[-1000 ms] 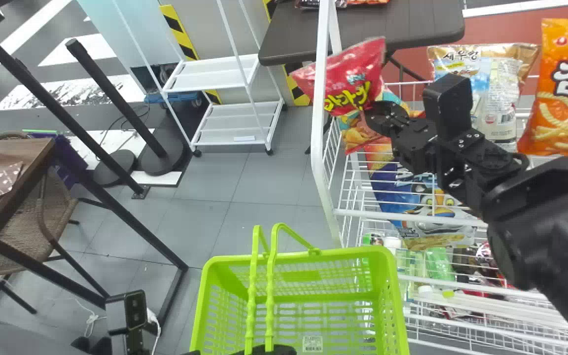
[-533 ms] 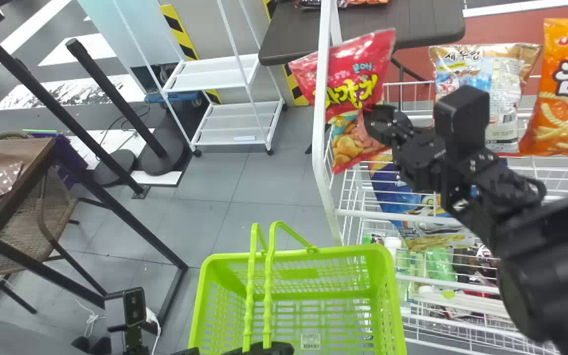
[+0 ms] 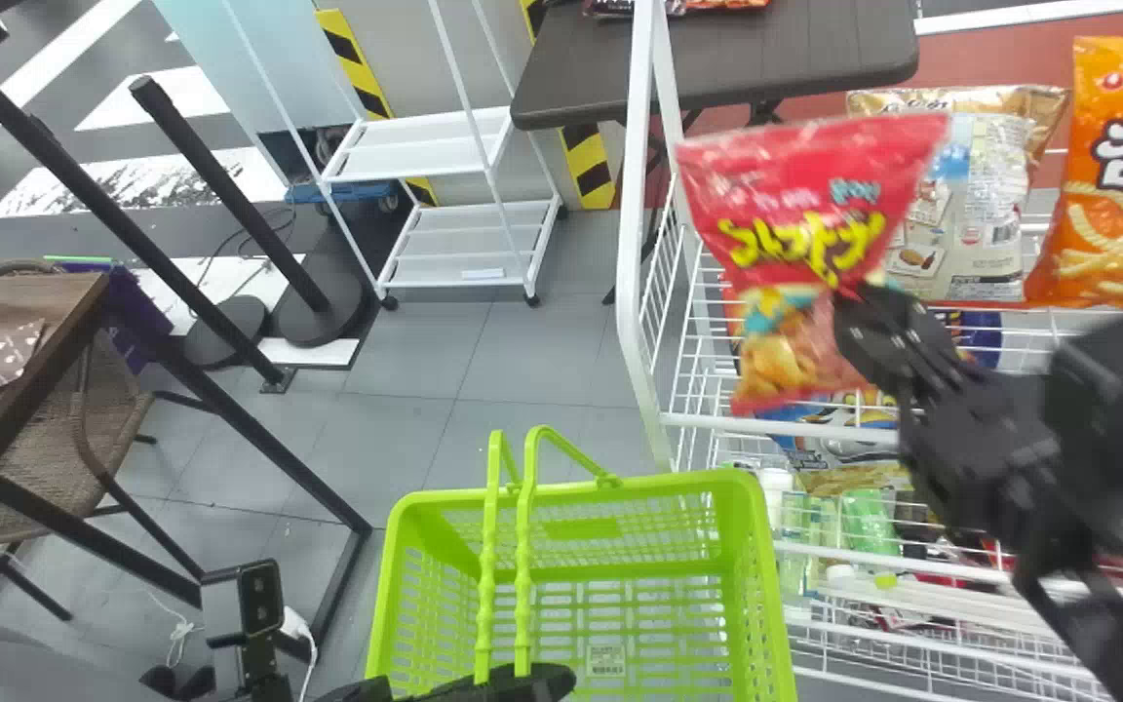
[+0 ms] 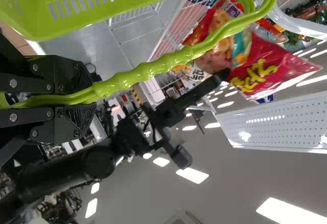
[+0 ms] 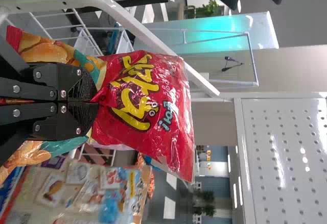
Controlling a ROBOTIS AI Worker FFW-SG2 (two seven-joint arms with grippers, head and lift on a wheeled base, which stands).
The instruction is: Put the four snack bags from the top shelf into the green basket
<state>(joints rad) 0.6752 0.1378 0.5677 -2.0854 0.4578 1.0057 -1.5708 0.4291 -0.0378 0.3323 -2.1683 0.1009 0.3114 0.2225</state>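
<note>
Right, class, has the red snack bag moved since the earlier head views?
Yes: the red snack bag, crossed by the rack's white left post then, is now right of it and lower.

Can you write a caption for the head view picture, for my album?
The robot's right gripper holds a red snack bag above the rack, with the green basket nearby.

Left hand (image 3: 515, 680) closed around green handle (image 4: 148, 71), green basket (image 4: 30, 9) beside, red snack bag (image 4: 265, 63)

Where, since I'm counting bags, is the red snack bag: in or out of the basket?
Out: the right gripper holds the red bag clear of the green basket.
</note>
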